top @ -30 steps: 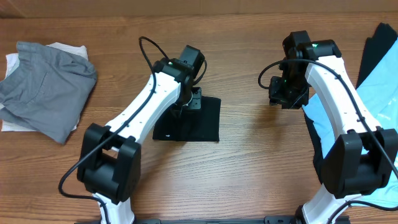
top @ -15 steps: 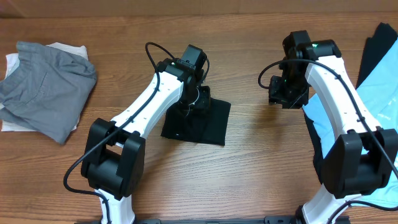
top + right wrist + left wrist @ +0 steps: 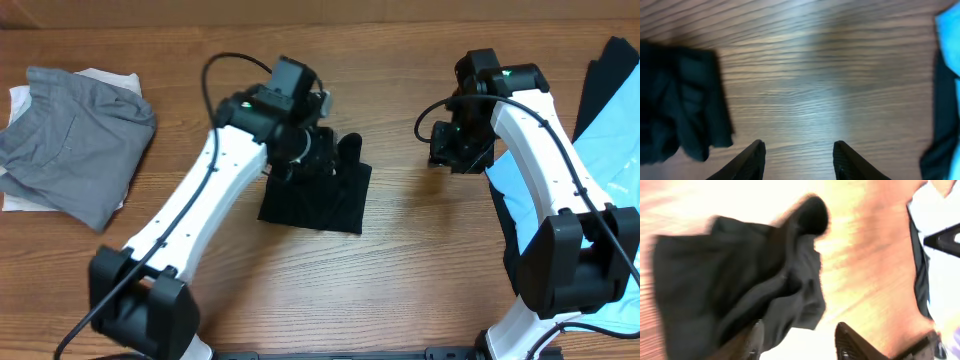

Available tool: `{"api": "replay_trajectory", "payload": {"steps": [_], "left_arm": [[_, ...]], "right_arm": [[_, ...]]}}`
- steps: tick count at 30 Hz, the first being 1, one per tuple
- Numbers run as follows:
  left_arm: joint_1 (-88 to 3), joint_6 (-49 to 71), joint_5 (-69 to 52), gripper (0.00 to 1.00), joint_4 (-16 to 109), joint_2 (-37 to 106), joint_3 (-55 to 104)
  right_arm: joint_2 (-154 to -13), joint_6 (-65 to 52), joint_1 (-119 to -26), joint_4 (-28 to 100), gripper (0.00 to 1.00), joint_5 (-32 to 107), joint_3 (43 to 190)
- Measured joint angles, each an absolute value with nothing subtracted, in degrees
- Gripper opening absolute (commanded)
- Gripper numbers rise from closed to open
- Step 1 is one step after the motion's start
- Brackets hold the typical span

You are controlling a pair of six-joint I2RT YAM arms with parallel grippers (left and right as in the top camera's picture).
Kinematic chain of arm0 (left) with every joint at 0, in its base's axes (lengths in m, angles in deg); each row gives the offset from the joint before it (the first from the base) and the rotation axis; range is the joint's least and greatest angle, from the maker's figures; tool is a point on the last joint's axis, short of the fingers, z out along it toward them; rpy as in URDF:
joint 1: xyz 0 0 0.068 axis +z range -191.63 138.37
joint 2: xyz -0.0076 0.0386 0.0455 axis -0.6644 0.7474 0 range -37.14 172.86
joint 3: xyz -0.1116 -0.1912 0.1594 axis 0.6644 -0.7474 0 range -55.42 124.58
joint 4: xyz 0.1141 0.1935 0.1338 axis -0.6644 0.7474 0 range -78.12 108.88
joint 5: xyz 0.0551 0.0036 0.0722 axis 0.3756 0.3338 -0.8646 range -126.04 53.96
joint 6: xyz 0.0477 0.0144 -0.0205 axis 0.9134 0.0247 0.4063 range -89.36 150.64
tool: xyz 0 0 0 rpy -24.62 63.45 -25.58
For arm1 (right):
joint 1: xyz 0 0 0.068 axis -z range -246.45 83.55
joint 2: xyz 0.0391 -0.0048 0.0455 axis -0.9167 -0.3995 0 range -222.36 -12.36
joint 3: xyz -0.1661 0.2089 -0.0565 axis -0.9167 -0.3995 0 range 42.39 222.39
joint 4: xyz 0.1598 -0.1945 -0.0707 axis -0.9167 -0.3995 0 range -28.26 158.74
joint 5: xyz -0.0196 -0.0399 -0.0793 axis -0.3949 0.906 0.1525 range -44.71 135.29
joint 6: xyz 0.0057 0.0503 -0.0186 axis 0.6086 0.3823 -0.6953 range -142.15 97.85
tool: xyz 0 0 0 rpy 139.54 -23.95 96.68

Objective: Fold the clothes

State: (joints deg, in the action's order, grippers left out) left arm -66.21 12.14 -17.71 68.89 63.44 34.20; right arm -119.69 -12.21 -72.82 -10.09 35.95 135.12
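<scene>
The folded black T-shirt [image 3: 322, 198] lies on the table's middle, one corner bunched up at its far edge. My left gripper [image 3: 315, 152] hovers over that far edge. In the blurred left wrist view the shirt [image 3: 730, 275] fills the left half, and the gripper's [image 3: 800, 330] fingers are apart with part of the shirt and bright table between them; the left finger is above the fabric. My right gripper [image 3: 455, 150] is open and empty over bare wood, to the right of the shirt. In the right wrist view its fingers [image 3: 799, 150] frame bare table, and the shirt [image 3: 680, 105] lies at the left.
A crumpled grey garment [image 3: 75, 150] lies on a white one [image 3: 18, 100] at the far left. A light blue garment [image 3: 612, 130] over a black one [image 3: 603, 70] lies at the right edge, also showing in the right wrist view [image 3: 947, 30].
The black shirt was slid right and turned slightly, then released. My left arm has swung and lifted, leaving a bunched corner at the shirt's far edge. The right arm has hardly moved.
</scene>
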Motion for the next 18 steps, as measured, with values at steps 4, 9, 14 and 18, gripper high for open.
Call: {"api": "replay_trajectory", "payload": {"steps": [4, 9, 14, 18], "left_arm": [[-61.45, 10.10, -21.69, 0.62, 68.89, 63.09, 34.20], [-57.82, 7.94, -26.02, 0.63, 70.40, 66.02, 34.31], [-56.66, 5.01, -26.94, 0.63, 70.99, 72.84, 34.31], [-56.22, 4.16, -26.59, 0.63, 71.01, 77.36, 34.31]], "right_arm": [[-119.69, -21.37, -73.32, -8.32, 0.60, 22.29, 135.12], [-119.69, -26.20, -77.76, -4.89, 0.62, 15.05, 134.86], [-119.69, -23.69, -86.42, 3.79, 0.62, 14.42, 131.86], [-119.69, -17.57, -92.08, 10.46, 0.61, 17.39, 129.20]]}}
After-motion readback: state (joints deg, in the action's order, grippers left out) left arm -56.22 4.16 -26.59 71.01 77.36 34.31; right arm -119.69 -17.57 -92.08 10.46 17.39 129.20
